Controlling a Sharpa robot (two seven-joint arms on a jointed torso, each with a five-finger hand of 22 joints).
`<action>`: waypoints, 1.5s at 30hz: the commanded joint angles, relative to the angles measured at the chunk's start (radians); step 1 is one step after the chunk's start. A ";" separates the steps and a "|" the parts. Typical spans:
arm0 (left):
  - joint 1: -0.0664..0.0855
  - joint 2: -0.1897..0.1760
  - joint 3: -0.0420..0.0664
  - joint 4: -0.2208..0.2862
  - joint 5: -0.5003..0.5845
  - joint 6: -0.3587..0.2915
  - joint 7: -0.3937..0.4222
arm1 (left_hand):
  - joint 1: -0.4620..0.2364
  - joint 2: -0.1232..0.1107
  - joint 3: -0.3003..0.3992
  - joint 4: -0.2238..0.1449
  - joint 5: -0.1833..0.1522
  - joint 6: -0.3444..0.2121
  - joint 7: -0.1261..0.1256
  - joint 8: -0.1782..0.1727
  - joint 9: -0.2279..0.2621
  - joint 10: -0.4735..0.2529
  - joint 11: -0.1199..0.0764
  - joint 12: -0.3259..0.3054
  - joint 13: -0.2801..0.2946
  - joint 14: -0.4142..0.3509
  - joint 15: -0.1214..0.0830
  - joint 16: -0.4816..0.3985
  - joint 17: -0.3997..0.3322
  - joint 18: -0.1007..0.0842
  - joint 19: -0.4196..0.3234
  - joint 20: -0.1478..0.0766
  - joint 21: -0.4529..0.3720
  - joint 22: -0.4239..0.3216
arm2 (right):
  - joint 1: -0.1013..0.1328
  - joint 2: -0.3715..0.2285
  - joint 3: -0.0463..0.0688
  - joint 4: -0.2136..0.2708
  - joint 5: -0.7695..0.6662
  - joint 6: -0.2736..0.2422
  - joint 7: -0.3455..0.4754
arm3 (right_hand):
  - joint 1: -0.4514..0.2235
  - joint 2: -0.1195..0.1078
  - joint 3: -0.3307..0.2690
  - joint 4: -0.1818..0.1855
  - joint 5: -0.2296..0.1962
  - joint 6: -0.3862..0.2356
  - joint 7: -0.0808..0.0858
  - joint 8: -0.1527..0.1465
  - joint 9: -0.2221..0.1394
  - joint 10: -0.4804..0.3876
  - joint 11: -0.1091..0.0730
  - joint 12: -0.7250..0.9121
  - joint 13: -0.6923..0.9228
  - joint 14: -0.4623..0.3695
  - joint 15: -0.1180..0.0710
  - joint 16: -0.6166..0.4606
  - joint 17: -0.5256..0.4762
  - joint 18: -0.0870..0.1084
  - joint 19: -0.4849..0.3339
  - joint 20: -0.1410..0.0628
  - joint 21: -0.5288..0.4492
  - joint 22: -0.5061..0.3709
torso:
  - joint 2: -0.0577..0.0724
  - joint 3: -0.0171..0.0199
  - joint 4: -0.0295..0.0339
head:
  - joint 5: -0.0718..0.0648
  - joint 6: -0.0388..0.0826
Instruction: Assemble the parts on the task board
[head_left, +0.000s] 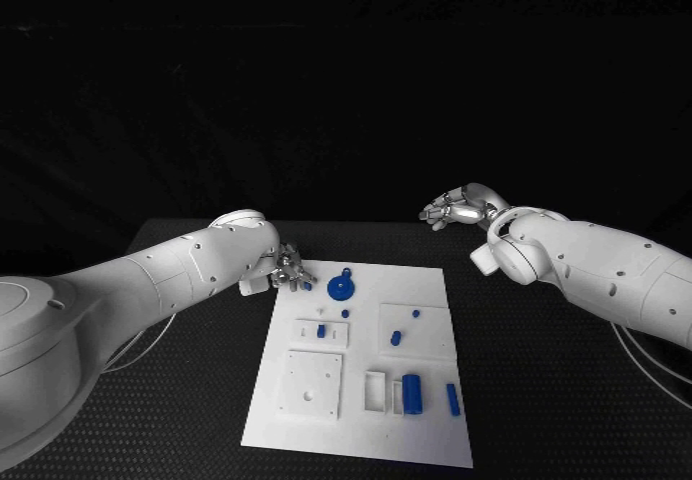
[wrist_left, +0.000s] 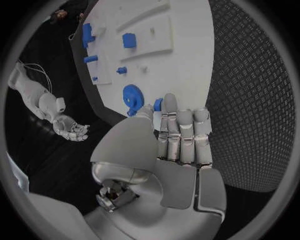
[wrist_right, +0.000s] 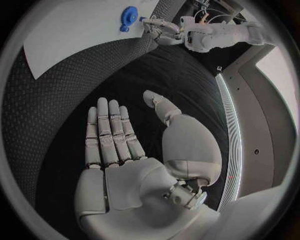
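The white task board (head_left: 368, 350) lies mid-table. My left hand (head_left: 284, 271) is down at its far left corner, and thumb and a finger pinch a small blue part (wrist_left: 158, 104) just beside the blue gear (head_left: 340, 289). The left wrist view shows the same gear (wrist_left: 131, 97) right ahead of the fingertips (wrist_left: 169, 100). My right hand (head_left: 462, 210) hangs raised beyond the board's far right corner, fingers (wrist_right: 109, 130) close together and slightly bent, holding nothing. From the right wrist view the left hand (wrist_right: 159, 27) and the gear (wrist_right: 128, 12) appear far off.
Small blue pegs (head_left: 345, 313) stand in white blocks on the board's middle. A thick blue cylinder (head_left: 413, 392) and a blue bar (head_left: 453, 399) lie near the front, beside a square white plate (head_left: 315, 383). Black textured table (head_left: 548, 380) surrounds the board.
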 joint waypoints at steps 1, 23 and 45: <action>0.000 0.000 0.000 0.004 0.016 0.008 0.012 | 0.043 0.010 -0.009 -0.002 0.000 0.013 -0.002 0.009 0.003 0.008 -0.003 -0.001 0.002 0.001 -0.005 0.011 0.002 -0.003 -0.002 -0.105 0.005 0.006 | 0.000 0.000 0.000 0.000 0.001 0.010 0.007 | -0.003 0.009 -0.005 0.003 0.004 -0.008 0.000 0.003 -0.001 0.007 0.000 -0.004 -0.001 -0.006 -0.001 -0.005 0.001 -0.015 -0.004 0.002 -0.006 0.001 | 0.000 -0.0002 -0.0005 | 0.001 -0.001; 0.006 -0.047 0.004 0.060 0.139 -0.081 0.006 | 0.120 -0.088 0.245 -0.062 0.028 0.098 -0.039 0.065 0.063 0.105 -0.036 0.031 0.032 0.048 -0.037 0.107 0.008 -0.006 0.030 -0.125 0.061 0.024 | 0.000 -0.006 0.000 0.004 0.003 0.009 0.007 | -0.006 0.010 -0.005 0.005 0.006 -0.008 0.000 0.003 -0.002 0.007 0.000 -0.004 -0.002 -0.006 -0.001 -0.006 0.003 -0.015 -0.004 0.002 -0.008 0.003 | -0.002 0.0019 0.0022 | 0.001 -0.007; 0.018 -0.136 0.002 0.225 0.221 -0.139 0.005 | -0.431 -0.087 0.608 -0.566 0.300 0.181 -0.065 0.059 0.122 0.191 -0.051 0.032 0.069 0.095 -0.051 0.161 -0.012 -0.006 0.081 -0.133 0.101 0.012 | 0.000 -0.015 0.000 0.008 0.008 0.007 0.007 | -0.006 0.009 -0.005 0.006 0.007 -0.008 0.000 0.004 -0.002 0.007 0.000 -0.004 -0.002 -0.006 -0.001 -0.007 0.003 -0.015 -0.003 0.002 -0.009 0.004 | -0.001 -0.0007 0.0009 | 0.006 -0.002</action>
